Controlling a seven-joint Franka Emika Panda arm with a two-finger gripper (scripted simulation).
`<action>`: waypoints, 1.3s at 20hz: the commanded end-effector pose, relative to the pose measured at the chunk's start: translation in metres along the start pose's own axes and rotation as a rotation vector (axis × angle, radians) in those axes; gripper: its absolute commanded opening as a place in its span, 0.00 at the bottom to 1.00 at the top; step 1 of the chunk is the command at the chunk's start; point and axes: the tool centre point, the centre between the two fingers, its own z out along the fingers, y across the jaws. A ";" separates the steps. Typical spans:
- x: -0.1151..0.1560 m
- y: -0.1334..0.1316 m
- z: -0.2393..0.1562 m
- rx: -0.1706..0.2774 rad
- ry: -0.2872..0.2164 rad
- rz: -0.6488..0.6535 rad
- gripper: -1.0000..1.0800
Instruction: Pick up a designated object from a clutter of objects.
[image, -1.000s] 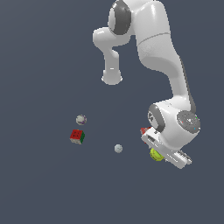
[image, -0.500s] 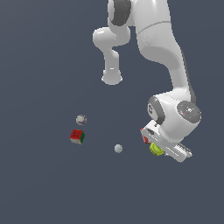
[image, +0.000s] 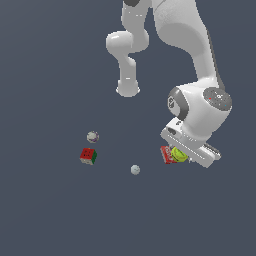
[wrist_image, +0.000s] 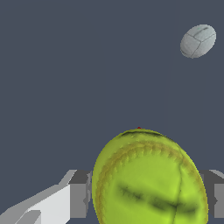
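Since a second ago, my arm's wrist has risen, carrying the tennis ball up with it. I see my gripper clamped on the ball, fingers at both sides. A red box sits at the ball's 9 o'clock; cube, marked ball and white ball lie well apart.

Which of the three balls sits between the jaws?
The yellow-green tennis ball, the largest, fills the gap between the jaws beside the red box. The plain white ball and the dark-marked grey-white ball lie apart.
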 end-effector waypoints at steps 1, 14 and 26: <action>-0.008 0.011 -0.018 0.002 0.001 0.000 0.00; -0.050 0.068 -0.108 0.002 0.001 0.000 0.00; -0.089 0.120 -0.194 0.003 0.001 0.000 0.00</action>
